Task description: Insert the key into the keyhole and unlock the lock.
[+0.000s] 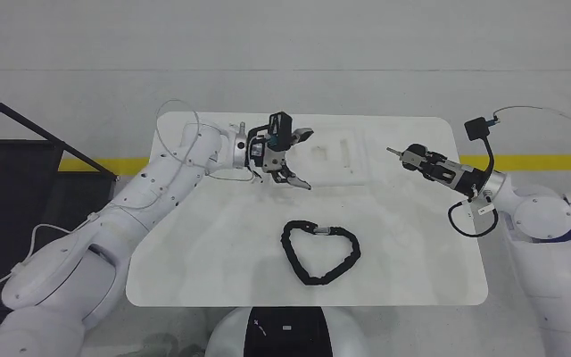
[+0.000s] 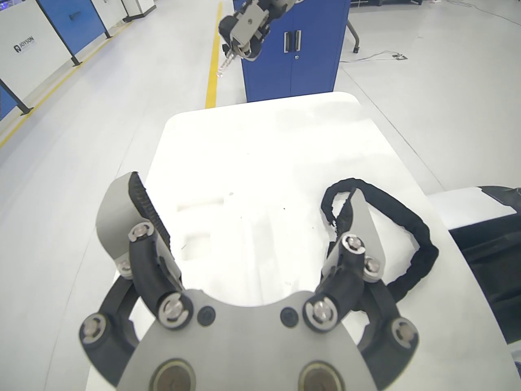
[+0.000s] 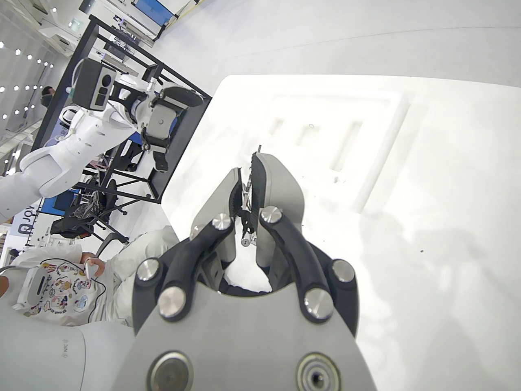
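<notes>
1. Three rectangular slots are sunk into a white foam tray lying at the far side of the tabletop.
2. White and round-cornered, the tabletop stands on a pale floor crossed by a yellow line; a blue cabinet stands beyond.
3. Nearer the middle lies the lock, a black fabric-sleeved chain looped into a heart shape.
4. The right gripper pinches the thin metal key above the tabletop, well apart from the lock.
5. The left gripper is spread wide by the tray's end.

Left gripper aloft, fingers spread wide, right gripper aloft, pinching key.
</notes>
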You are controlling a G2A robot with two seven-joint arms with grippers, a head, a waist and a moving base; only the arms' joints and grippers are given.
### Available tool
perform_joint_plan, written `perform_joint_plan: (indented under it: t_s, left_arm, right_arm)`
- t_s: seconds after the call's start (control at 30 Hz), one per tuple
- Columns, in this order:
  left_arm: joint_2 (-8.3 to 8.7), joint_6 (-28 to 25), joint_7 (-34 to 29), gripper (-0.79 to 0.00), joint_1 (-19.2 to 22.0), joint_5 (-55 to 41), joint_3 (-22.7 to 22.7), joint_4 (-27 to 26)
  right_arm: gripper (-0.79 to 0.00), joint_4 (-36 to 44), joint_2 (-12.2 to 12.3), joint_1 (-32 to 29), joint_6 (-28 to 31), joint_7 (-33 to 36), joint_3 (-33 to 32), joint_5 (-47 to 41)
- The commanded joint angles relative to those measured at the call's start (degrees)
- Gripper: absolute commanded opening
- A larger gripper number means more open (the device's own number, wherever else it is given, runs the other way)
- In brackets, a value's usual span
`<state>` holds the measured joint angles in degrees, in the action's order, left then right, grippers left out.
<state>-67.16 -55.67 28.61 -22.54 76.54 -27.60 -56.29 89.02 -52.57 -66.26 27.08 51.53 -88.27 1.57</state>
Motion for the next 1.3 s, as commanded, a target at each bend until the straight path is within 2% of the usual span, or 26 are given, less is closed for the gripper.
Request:
perform_joint_plan:
  t_s: [0.0,0.3,0.43,0.5,1.17,1.27]
  left_arm:
    - [-0.4,1.64,-0.83,0.0,-0.28,2.45,0.57,-0.49]
    - [-1.87,2.31,-1.83,0.0,-1.04,11.53,3.58,-1.77]
    - [-2.58,-1.84,-1.35,0.0,-0.66,14.76,5.44,-1.66]
    - [-3.03,-2.33,-0.69,0.0,-0.48,16.28,6.88,-1.64]
    - [-3.09,-2.33,-0.47,0.0,-0.41,16.46,7.14,-1.57]
    - [-3.02,-0.42,-2.34,0.0,-2.14,15.06,6.48,-2.07]
  right_arm:
    - [-0.785,0.0,0.0,0.0,0.0,0.0,0.0,0.0]
    - [-0.785,0.0,0.0,0.0,0.0,0.0,0.0,0.0]
    - [-0.785,0.0,0.0,0.0,0.0,0.0,0.0,0.0]
    - [-0.785,0.0,0.0,0.0,0.0,0.0,0.0,0.0]
    - [-0.785,0.0,0.0,0.0,0.0,0.0,0.0,0.0]
    - [-0.785,0.0,0.0,0.0,0.0,0.0,0.0,0.0]
